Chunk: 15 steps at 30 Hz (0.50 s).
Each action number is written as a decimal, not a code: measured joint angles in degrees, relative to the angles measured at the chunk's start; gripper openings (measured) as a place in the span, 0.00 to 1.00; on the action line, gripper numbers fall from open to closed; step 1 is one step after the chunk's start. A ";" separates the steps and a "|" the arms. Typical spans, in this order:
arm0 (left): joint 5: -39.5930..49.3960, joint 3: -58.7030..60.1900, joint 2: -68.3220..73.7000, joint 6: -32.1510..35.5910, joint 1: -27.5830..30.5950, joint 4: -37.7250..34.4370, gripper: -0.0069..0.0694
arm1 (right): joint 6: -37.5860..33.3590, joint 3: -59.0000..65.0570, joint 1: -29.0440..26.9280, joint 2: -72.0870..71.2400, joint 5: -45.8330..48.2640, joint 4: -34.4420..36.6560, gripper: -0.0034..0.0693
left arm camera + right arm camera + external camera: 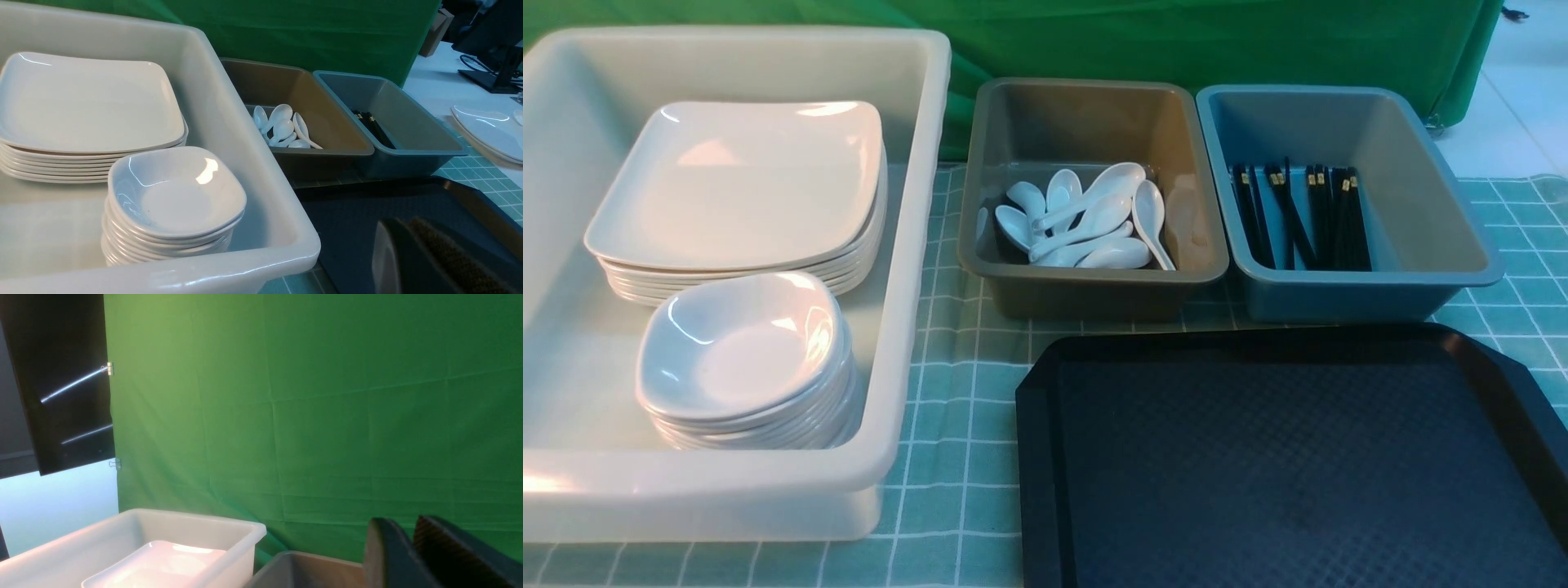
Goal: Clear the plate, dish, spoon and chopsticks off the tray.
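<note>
Judging task near done: black tray (1290, 457) bare in front view, nothing left on it. Plates (739, 184) stacked in white tub (915, 245) w/ small dishes (743, 347); spoons (1086, 220) in brown bin (1094, 282); chopsticks (1298, 216) in grey-blue bin (1364, 286). Next move prob. just retract/park arms, no pick needed. Left gripper (412, 253) short of tray edge, fingers close together, holding nothing. Right gripper (408, 555) raised, facing green backdrop (310, 416), fingers near-closed, empty, though only partly in view.

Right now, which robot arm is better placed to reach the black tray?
Left. The left gripper hangs short of the tray. The right gripper faces the green curtain, short of the brown bin. The tray looks bare, though.
</note>
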 joint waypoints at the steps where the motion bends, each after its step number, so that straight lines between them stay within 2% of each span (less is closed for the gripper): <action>1: 0.00 0.00 0.00 0.00 0.00 0.00 0.10 | 0.00 0.00 0.00 0.00 0.00 0.00 0.24; 6: -0.34 0.03 0.00 0.00 0.00 0.00 0.10 | 0.05 0.00 0.00 0.00 0.00 0.00 0.24; 9: -4.43 0.97 -0.13 0.98 0.00 0.24 0.10 | 0.05 0.00 0.00 0.00 0.00 0.00 0.24; 11: -13.05 5.17 -1.81 3.66 1.62 0.75 0.10 | 0.05 0.00 0.00 0.00 0.00 0.00 0.24; 15: -28.43 20.19 -6.65 8.52 8.97 0.83 0.10 | 0.05 0.00 0.00 0.00 0.00 0.00 0.25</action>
